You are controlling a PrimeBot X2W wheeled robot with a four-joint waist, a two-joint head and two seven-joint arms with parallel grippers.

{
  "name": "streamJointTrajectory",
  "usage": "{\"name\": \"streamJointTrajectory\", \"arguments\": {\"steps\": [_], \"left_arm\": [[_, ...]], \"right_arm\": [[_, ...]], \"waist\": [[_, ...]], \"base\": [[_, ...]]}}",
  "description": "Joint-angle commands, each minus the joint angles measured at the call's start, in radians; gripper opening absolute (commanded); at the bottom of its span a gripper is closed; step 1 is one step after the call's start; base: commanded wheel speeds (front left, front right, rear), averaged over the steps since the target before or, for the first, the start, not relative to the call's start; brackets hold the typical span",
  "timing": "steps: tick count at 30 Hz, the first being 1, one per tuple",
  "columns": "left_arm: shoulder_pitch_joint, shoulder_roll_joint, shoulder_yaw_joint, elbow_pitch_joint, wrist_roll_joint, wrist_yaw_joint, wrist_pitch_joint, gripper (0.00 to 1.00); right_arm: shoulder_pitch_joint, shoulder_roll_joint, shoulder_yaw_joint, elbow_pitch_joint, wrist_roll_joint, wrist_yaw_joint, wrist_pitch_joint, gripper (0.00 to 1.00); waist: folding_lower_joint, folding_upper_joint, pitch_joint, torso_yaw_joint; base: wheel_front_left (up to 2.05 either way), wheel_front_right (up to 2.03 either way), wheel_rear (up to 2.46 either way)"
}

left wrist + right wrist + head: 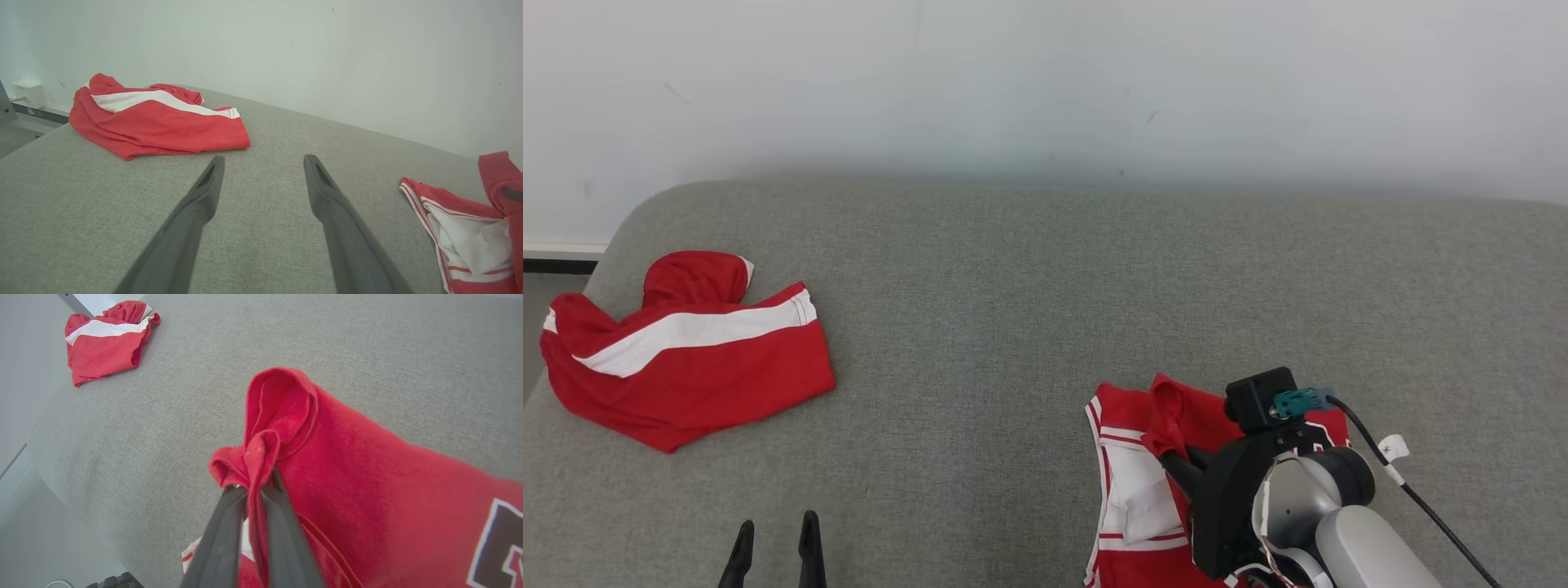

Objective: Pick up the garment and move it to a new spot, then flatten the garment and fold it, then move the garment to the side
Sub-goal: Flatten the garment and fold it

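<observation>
Grey fabric covers the desk (1013,327) in my head view, with a plain white wall (1045,82) behind it. At the far left, near the rounded corner, I see a crumpled red garment with a white band (686,359). The red jersey (1131,482), trimmed in white, lies at the lower right on the desk's near part, well apart from that other piece. My right hand (1176,461) reaches in from the lower right on its pale forearm, and a red fold of the jersey stands up at its dark fingers. My left hand (776,523) shows at the lower left, its fingers apart over bare fabric.

On the left wrist view, the left hand (264,159) has its two fingers spread wide with nothing between them, pointing across the desk (81,204). The banded garment (163,126) sits beyond the fingertips to the left, near the desk's edge by the wall. The jersey (470,241) is at the right edge, with its white lining showing and one red fold lifted.

On the right wrist view, I can see the right hand (255,486) clamped on the jersey (367,465). Both fingers are pressed together on a bunched fold of red cloth at a hemmed edge. The fold is raised off the desk (204,375), and the rest of the jersey slopes away to the right. Dark lettering with a white outline (498,543) shows at the lower right. The banded garment (102,355) is far off at the upper left.
</observation>
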Motion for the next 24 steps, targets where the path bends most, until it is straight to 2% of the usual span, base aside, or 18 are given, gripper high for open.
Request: {"name": "streamJointTrajectory", "arguments": {"steps": [1,7,16,17,18,19,24], "left_arm": [[0.005,-0.002,-0.001,0.000,-0.004,0.001,-0.003,1.00],[0.008,-0.002,-0.005,0.001,-0.007,0.001,-0.003,1.00],[0.010,-0.003,-0.011,0.001,-0.012,0.001,-0.003,1.00],[0.010,-0.002,-0.011,0.001,-0.013,0.001,-0.003,1.00],[0.010,-0.003,-0.010,0.002,-0.014,0.001,-0.003,1.00],[0.011,-0.003,-0.010,0.002,-0.014,0.001,-0.003,1.00],[0.015,-0.003,-0.006,0.002,-0.016,0.001,-0.003,1.00]], "right_arm": [[-0.013,0.010,0.012,0.017,0.013,-0.003,-0.009,0.00],[-0.042,0.038,0.035,0.105,0.032,-0.003,-0.043,0.00],[-0.082,0.067,0.005,0.241,0.003,-0.003,-0.110,0.00],[-0.085,0.070,0.007,0.253,0.002,-0.003,-0.106,0.22],[-0.088,0.072,0.009,0.261,0.001,-0.003,-0.108,0.49],[-0.091,0.073,0.008,0.266,0.003,-0.003,-0.114,1.00],[-0.090,0.078,0.004,0.260,0.024,-0.003,-0.149,1.00]], "waist": [[0.0000,-0.0001,0.000,0.009],[0.0000,-0.0001,0.005,0.032],[0.0000,-0.0001,0.012,0.052],[0.0000,-0.0001,0.011,0.053],[0.0000,-0.0001,0.011,0.054],[0.0000,-0.0001,0.011,0.054],[0.0000,-0.0001,0.006,0.052]], "base": [[0.00,0.00,0.00],[0.00,0.00,0.00],[0.00,0.00,0.00],[0.00,0.00,0.00],[0.00,0.00,0.00],[0.00,0.00,0.00],[0.00,0.00,0.00]]}}
